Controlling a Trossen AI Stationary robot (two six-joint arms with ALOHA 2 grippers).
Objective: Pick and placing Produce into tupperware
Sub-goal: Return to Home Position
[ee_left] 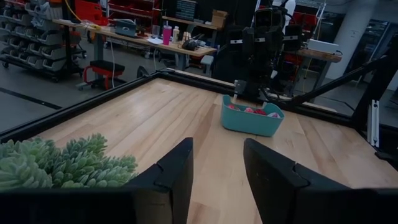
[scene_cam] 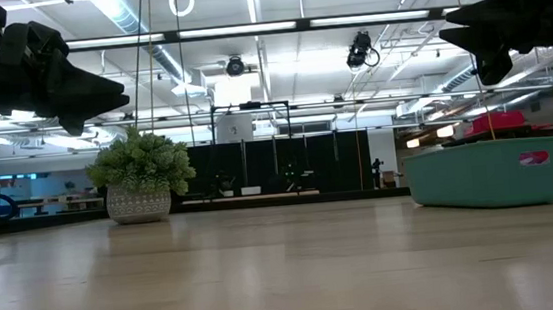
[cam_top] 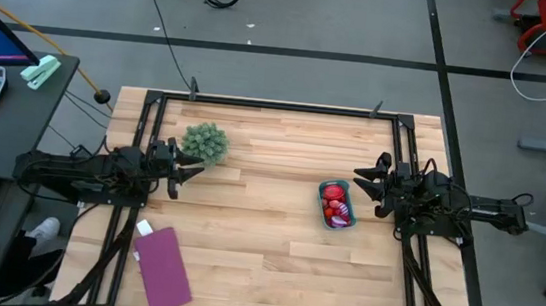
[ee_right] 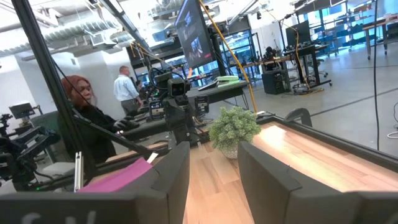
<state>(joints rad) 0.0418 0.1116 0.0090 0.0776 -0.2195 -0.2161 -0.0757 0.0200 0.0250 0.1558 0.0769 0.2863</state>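
My right pincer point(cam_top: 366, 187) hung released and empty, raised just beside the tupperware point(scene_cam: 479, 175), because the produce point(cam_top: 338, 212) already lay inside it. My left pincer point(cam_top: 187, 171), also released, waited well away.

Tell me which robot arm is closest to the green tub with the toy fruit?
The right arm: its jaws hover just beside the teal tub. The left arm waits across the table, by the leafy plant.

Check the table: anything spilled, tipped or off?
Nothing stands out. The produce sits inside the tub, which stands upright; none shows loose on the table. The plant is upright. The left gripper and right gripper hang open and empty.
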